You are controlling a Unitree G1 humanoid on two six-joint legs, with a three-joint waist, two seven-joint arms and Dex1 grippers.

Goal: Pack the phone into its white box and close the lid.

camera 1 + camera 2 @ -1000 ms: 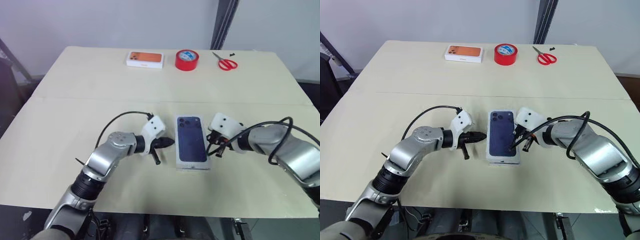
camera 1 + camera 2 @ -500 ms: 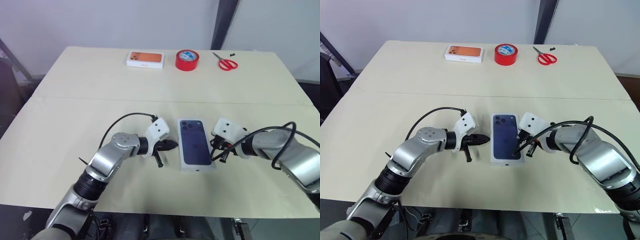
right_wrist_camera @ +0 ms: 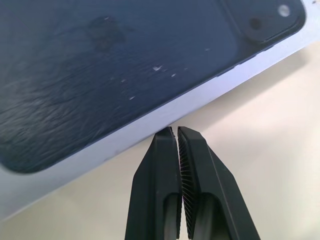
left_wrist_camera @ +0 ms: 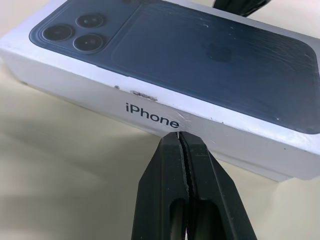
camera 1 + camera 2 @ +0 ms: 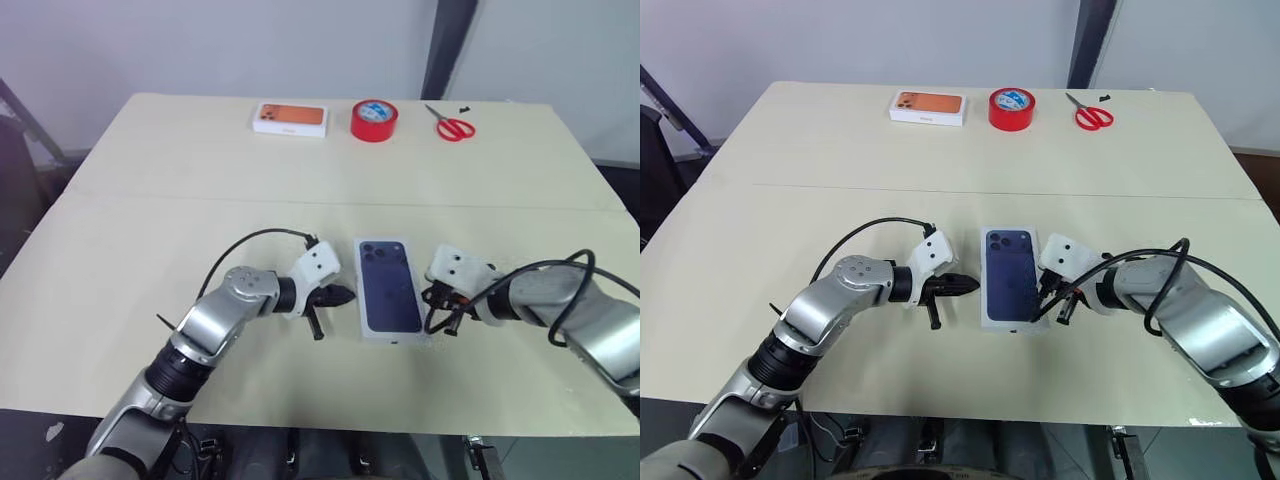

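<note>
Lid (image 5: 388, 288) with the dark blue phone picture sits on the white box base on the table (image 5: 150, 170), near its front edge, between the two grippers. Left gripper (image 4: 179, 136) has its fingers pressed together, holds nothing, and its tips are at the lid's side wall by the printed word. Right gripper (image 3: 174, 131) is also closed and empty, tips just beside the opposite long side.
</note>
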